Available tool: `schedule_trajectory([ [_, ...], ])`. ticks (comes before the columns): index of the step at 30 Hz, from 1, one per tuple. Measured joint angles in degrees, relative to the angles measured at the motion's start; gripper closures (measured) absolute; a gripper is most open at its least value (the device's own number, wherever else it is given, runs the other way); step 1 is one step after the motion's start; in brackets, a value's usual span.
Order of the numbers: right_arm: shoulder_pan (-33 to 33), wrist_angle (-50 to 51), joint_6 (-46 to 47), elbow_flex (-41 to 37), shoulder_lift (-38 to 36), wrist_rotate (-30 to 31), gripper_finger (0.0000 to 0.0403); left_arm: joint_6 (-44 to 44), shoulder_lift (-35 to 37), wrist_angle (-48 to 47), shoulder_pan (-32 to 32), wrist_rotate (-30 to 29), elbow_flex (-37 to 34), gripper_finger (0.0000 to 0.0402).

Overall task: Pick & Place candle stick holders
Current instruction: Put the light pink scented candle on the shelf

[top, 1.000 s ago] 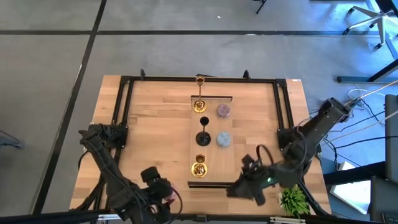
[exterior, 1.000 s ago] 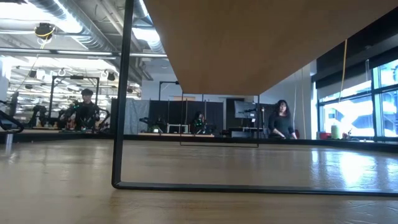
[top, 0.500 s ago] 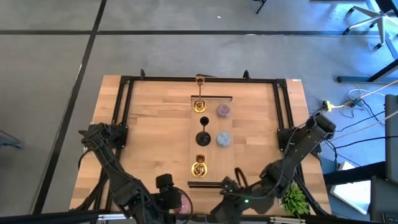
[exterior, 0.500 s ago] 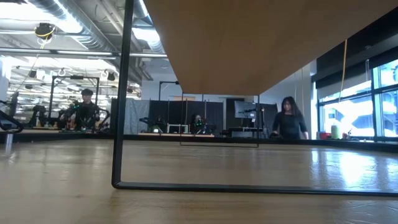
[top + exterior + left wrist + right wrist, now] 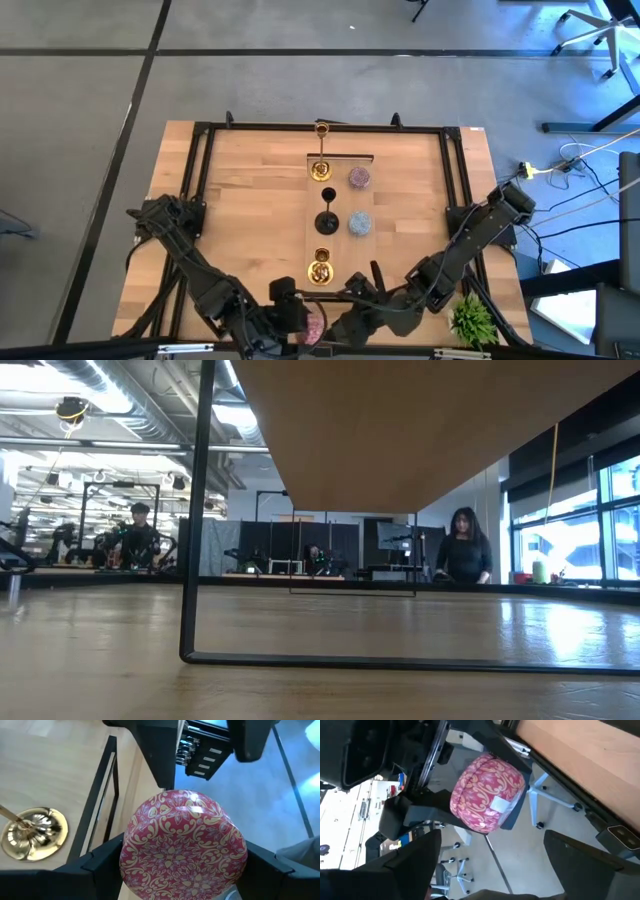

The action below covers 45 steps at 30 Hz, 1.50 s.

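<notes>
left gripper (image 5: 303, 322) clamped on the pink holder (image 5: 183, 842) at the near table edge, held high above the wood. right gripper (image 5: 490, 865) jaws apart, facing that holder, not touching. far of them, in a row: gold holder (image 5: 321, 269), black holder (image 5: 326, 222), second gold holder (image 5: 321, 170); light-blue holder (image 5: 359, 224) and mauve holder (image 5: 358, 178) to their right.

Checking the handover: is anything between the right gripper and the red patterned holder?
Nothing visible: the round red, cream-patterned holder sits in the left gripper, and the open right gripper faces it across a clear gap.
</notes>
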<state>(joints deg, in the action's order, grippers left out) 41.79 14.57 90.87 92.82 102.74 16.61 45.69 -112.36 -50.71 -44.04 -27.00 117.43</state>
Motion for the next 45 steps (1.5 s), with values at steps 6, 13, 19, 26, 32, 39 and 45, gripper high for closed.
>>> schedule_trajectory([
  [6, -0.23, 0.87, 1.23, 0.0, 0.0, 2.12, 0.0046, 0.34, -0.17, -0.04, 1.22, 3.46, 0.0, 0.0111],
  [13, -0.49, 2.87, 2.8, 0.0, 0.02, 2.24, 0.0046, 0.16, -0.94, -0.14, 3.74, 4.96, -0.04, 0.0111],
  [19, -0.49, 4.68, 4.48, 0.0, 0.02, 2.65, 0.0046, 0.14, -1.05, -0.07, 4.59, 5.7, -0.04, 0.0111],
  [26, -0.64, 4.88, 5.95, 0.0, 0.2, 3.88, 0.0046, 0.12, -1.05, 0.24, 4.8, 5.88, -0.04, 0.0111],
  [32, -1.15, 3.79, 6.94, 0.07, 1.21, 4.39, 0.0046, -0.77, -1.05, 2.51, 5.53, 5.7, -0.04, 0.0111],
  [39, -2.06, 0.76, 5.14, 0.02, 2.44, 4.35, 0.0046, -1.46, -1.05, 3.22, 6.05, 5.81, -0.04, 0.0111],
  [45, -2.19, 0.66, 4.72, 0.04, 2.6, 3.7, 0.0049, -1.48, -1.05, 3.09, 6.0, 5.91, -0.04, 0.0111],
])
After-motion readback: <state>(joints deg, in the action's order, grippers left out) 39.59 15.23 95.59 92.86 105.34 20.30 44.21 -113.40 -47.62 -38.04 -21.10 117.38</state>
